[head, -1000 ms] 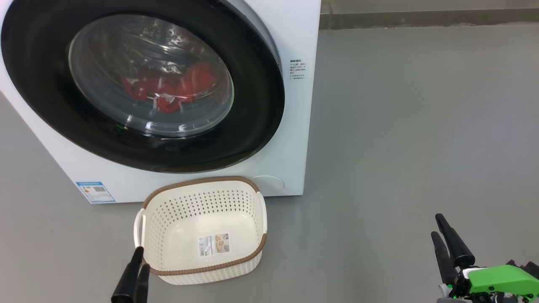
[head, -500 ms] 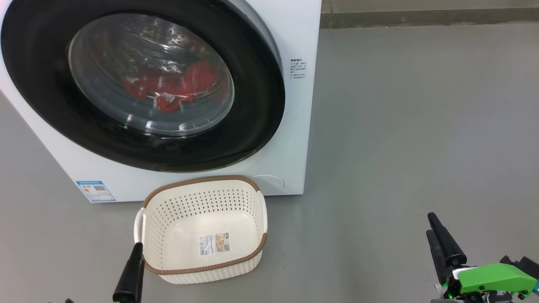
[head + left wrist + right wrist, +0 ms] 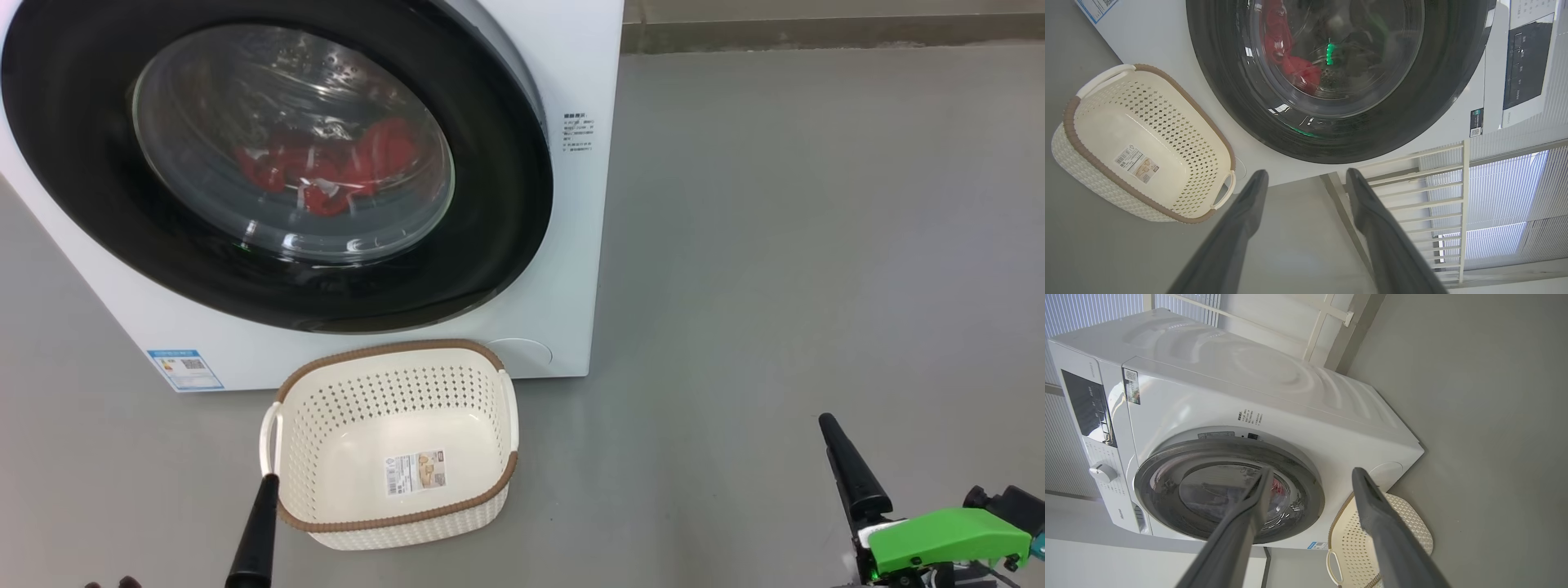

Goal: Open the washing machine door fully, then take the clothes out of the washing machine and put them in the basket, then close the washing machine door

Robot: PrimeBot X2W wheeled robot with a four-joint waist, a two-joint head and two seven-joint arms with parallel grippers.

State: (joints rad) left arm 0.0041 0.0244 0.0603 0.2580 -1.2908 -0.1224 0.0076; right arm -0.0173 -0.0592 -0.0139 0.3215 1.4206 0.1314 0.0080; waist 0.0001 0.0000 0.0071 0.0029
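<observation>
The door (image 3: 498,204) is sitting slightly ajar on the washer (image 3: 575,269), with the red clothes (image 3: 343,167) lying behind its glass. The basket (image 3: 392,349) is standing just in front of the washer. The left gripper (image 3: 1307,173) is hovering before the washer, by the basket, and the right gripper (image 3: 1312,470) well off to the washer's right; both are gaping wide, gripping nothing.

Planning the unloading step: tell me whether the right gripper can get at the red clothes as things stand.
Probably not. The washing machine door looks only slightly ajar over the clothes inside, and the open right gripper hangs apart from it, out to the side. The door would have to be opened wider first.
</observation>
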